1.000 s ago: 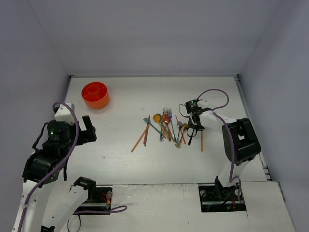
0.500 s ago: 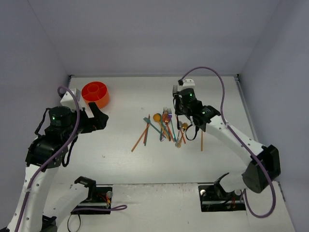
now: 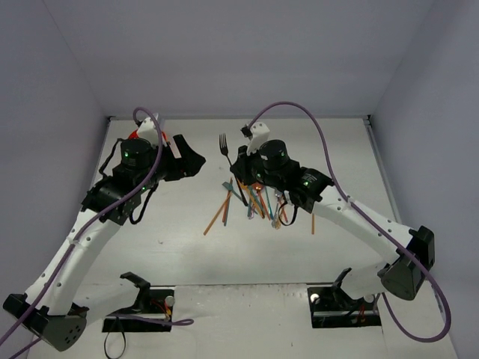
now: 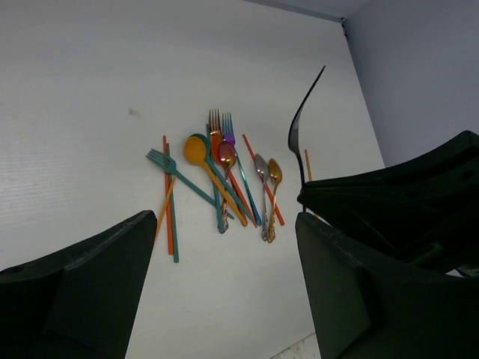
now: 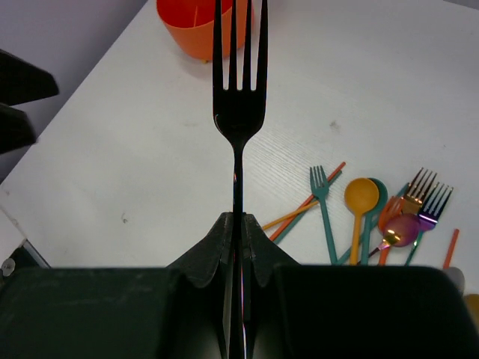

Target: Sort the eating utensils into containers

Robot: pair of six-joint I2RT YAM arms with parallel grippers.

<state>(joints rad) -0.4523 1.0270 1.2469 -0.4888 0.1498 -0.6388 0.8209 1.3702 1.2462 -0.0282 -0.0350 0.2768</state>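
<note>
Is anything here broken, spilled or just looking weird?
Nothing looks broken or spilled. The utensils lie in a crossed heap on the table, and one black fork hangs in the air, pinched by its handle in the right gripper.

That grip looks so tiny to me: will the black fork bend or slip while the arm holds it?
Probably stiff: the fork stands straight out from the right gripper, with no droop. It looks glossy and is pinched only at its thin handle, so it may pivot or slide if bumped. Likely light, being so slim.
</note>
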